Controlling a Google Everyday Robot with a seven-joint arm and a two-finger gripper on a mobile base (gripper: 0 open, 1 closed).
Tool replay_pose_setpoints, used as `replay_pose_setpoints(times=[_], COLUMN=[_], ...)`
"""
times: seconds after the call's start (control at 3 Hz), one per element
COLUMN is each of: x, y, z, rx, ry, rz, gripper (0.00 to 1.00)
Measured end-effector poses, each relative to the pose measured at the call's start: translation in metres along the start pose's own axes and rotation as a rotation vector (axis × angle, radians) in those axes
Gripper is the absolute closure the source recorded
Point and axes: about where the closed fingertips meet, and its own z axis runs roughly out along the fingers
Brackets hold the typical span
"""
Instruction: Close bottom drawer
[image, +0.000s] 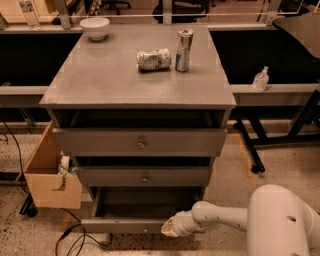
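At the foot of the grey cabinet (100, 85): bottom drawer (120, 226), pulled well out, dark inside, thin front panel facing forward. Gripper (169, 228) low at the right end of that panel, touching it or just short of it; cannot tell which, but it is closed. Pale arm (220, 217) reaching in from the lower right.

Above, middle drawer (144, 176) and top drawer (140, 142), each out a little. On the cabinet top, white bowl (95, 27) at the back left, crushed can (153, 59) on its side, upright can (183, 43) just beside it.

Against the cabinet's left side, cardboard box (50, 172) with a tape roll (65, 162) at its edge. Cables (75, 240) on the floor near the drawer's left corner. To the right, black table leg (248, 145) and a small pump bottle (260, 78) on the ledge.
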Motion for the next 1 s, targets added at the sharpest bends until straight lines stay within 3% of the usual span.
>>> replay_pose_setpoints(times=[1.0], x=[-0.009], y=[-0.015], z=[0.005], rx=[0.011], ry=[-0.009], rz=[-0.034], gripper=[1.00])
